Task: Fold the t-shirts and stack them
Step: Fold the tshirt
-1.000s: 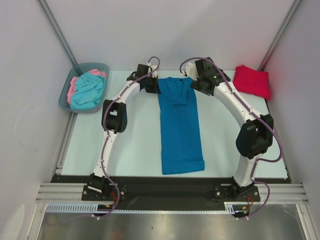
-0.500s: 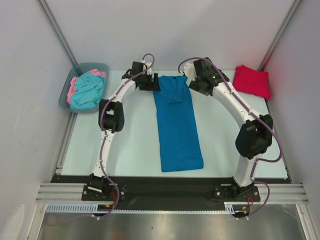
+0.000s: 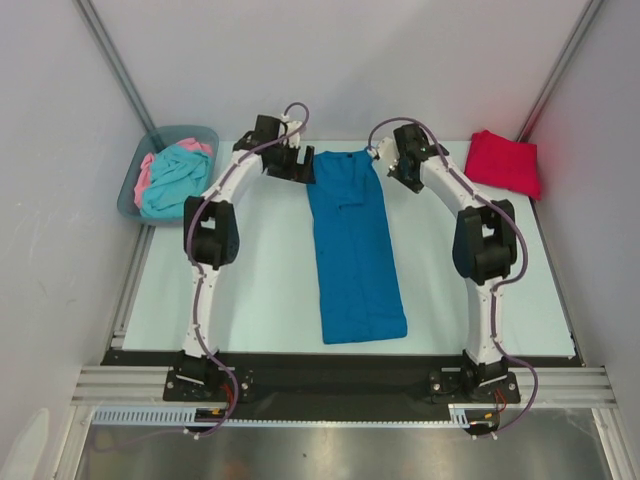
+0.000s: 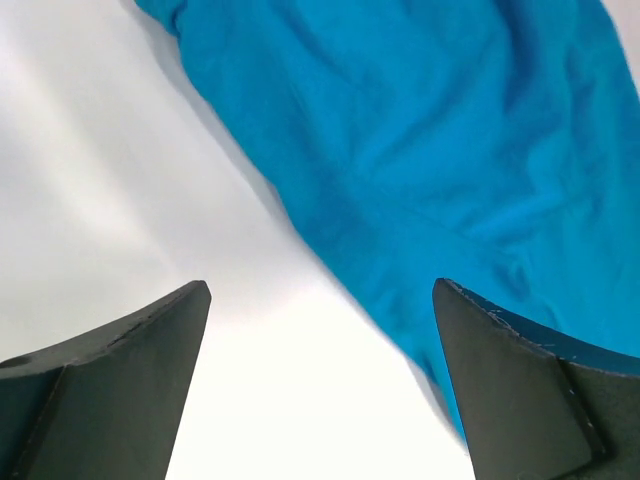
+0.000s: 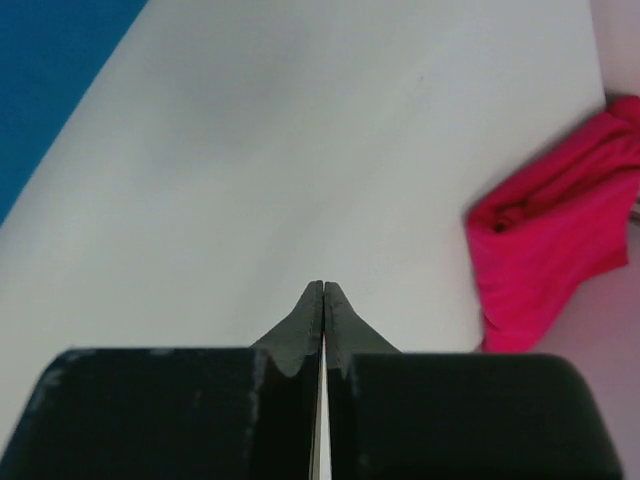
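Step in hand: I judge the blue t-shirt point(image 3: 355, 250) to be between folds; it lies as a long narrow strip down the middle of the bench point(image 3: 260, 280), far end to near end, and neither tool holds it
Left tool point(image 4: 320, 290): jaws spread wide and empty, just left of the strip's far end, with the cloth edge running under its right finger in the wrist view
Right tool point(image 5: 323, 285): fingers pressed together on nothing, over bare bench just right of the strip's far end
Next move: likely a grip on each far corner, so the right tool must open first; then both carry the far end toward the near hem, level, to halve the strip
Stack spot: the red t-shirt point(image 3: 503, 162) lies folded at the far right corner, well apart from the blue one
Bin point(image 3: 190, 132): far left, off the bench's edge; holds a crumpled turquoise t-shirt point(image 3: 180, 182) on top and a pink t-shirt point(image 3: 147, 170) showing at its left and far sides, both unfolded
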You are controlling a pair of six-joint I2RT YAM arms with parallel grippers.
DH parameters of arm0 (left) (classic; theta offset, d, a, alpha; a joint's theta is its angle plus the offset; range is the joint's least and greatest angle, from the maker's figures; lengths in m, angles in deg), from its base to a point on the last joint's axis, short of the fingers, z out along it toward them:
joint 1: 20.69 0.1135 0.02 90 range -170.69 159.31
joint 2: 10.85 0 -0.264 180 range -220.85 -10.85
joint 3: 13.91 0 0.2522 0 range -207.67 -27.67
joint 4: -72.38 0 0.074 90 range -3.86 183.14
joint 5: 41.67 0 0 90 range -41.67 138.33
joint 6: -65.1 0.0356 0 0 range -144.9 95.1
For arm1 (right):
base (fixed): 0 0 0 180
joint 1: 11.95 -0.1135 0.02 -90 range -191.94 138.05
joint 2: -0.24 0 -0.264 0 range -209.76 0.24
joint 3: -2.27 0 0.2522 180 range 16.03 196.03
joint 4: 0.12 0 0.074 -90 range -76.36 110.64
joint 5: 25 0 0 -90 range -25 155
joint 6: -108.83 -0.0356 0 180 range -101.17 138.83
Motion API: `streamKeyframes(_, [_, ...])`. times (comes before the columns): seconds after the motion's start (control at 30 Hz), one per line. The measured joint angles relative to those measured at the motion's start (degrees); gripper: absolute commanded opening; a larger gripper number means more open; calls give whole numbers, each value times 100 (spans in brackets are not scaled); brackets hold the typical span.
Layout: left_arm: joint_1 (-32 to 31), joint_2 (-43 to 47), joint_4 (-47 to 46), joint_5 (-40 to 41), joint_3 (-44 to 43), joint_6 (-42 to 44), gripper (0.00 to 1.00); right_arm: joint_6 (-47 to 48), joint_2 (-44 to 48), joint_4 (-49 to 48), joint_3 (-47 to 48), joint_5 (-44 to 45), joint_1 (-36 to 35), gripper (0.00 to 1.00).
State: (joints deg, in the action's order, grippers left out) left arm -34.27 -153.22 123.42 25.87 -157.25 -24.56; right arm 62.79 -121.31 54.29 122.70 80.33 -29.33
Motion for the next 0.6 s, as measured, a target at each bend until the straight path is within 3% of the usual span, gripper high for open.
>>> streamKeyframes(0.23, [2, 855, 192, 345, 363, 658, 100, -203, -890, -249, 1021, -391, 70, 0])
streamKeyframes(0.6, [-63, 1788, 323, 1513, 1298, 1545, 100, -251, -1591, -1725, 1349, -492, -101, 0])
